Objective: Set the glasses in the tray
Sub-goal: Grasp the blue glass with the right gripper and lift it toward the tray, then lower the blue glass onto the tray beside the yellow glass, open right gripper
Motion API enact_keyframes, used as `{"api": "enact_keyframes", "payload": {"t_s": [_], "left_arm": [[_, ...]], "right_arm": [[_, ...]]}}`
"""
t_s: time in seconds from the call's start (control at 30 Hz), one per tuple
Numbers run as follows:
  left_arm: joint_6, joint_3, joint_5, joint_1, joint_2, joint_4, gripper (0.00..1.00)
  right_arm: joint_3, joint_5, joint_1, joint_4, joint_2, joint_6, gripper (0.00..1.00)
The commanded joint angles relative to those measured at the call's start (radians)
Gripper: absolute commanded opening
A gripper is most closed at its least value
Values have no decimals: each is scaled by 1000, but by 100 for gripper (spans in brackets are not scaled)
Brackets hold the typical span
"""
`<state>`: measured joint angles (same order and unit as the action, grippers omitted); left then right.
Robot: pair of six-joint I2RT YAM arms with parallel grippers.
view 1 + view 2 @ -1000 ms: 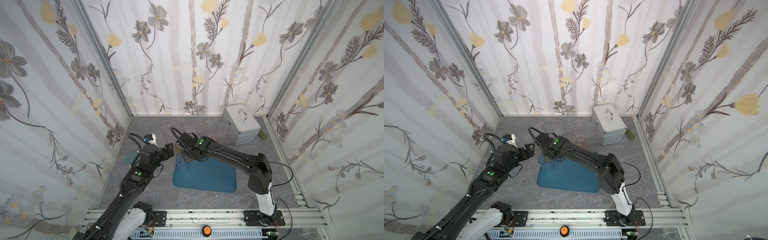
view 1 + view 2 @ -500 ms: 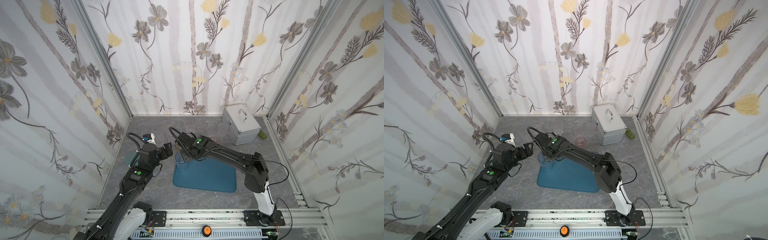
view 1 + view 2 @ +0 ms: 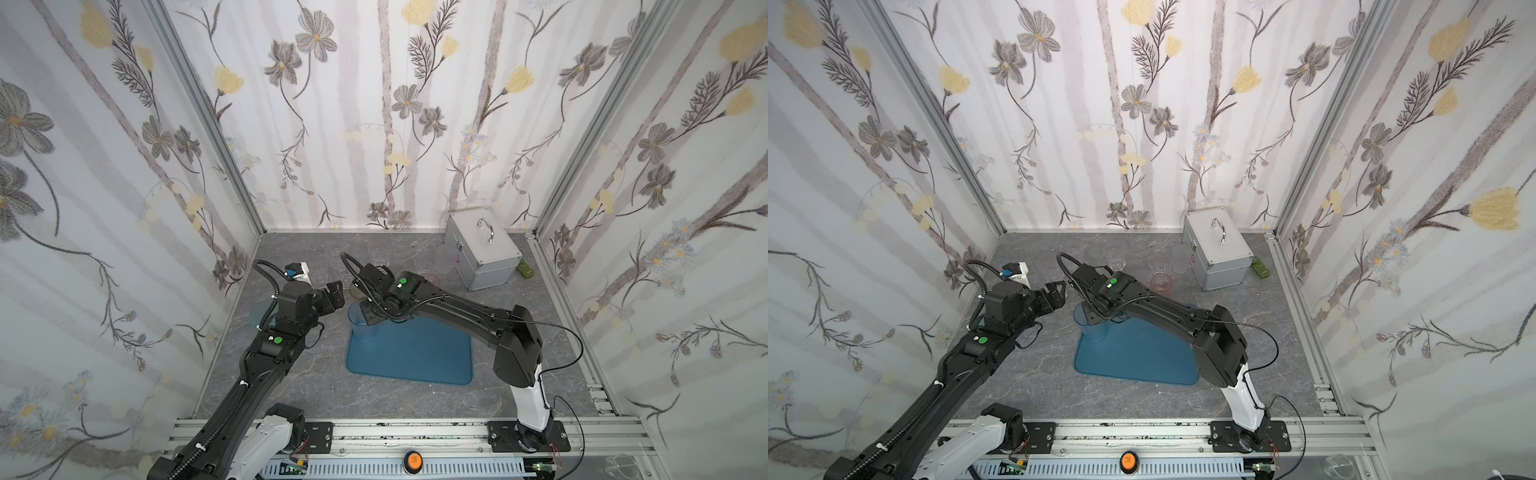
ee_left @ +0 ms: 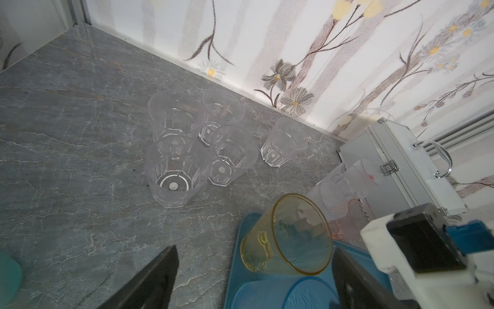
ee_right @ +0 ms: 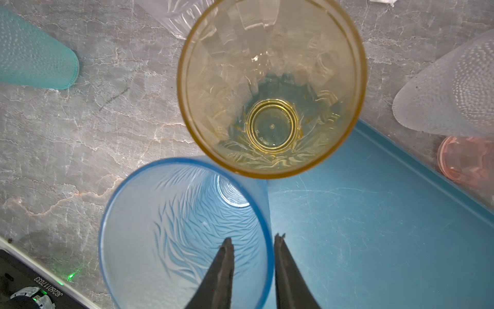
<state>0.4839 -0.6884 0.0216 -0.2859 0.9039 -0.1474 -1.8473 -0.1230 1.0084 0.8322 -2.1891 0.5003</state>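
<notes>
DESK: What does the right wrist camera add?

PHOTOGRAPHER: The right gripper point(image 5: 254, 240) straddles the rim of a blue frosted tumbler with a leaf pattern point(image 5: 184, 232). One finger is inside and one outside, the jaws a little apart, with a gap showing on the inner side. In both top views the arm hides this.

DESK: Where do the glasses stand?

PHOTOGRAPHER: The blue one is upright at the left edge of the flat teal-blue rectangular tray point(image 3: 415, 357). Just behind it, an amber transparent tumbler point(image 5: 271, 88) stands in the far-left corner. The tray floor to the front and right is bare. A teal frosted tumbler point(image 5: 34, 53) stands on the table to the left, and a pink tumbler point(image 3: 1160, 282) stands just past the far rim.

DESK: And the left arm?

PHOTOGRAPHER: The left gripper point(image 3: 336, 291) hangs wide open and empty near the amber glass. Its wrist camera shows the clear faceted tumblers point(image 4: 173, 171) plainly: four bunched together and a fifth apart, toward the back wall. The silver metal case with a handle point(image 4: 401, 160) stands far right.
</notes>
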Motion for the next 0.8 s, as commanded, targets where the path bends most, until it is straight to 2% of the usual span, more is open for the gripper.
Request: {"api": "enact_keyframes", "payload": {"t_s": [0.0,0.23,0.77], "left_arm": [[28,11,-12,1,-5,9,92],[24,11,-4,1,-6,5,91],[30,0,-9,1,-5,-6,91]], "right_arm": [[26,46,-8,-46,26,4,26],[40,120,-15,-82,46,13,26],[90,173,-31,-133,66,28,25]]}}
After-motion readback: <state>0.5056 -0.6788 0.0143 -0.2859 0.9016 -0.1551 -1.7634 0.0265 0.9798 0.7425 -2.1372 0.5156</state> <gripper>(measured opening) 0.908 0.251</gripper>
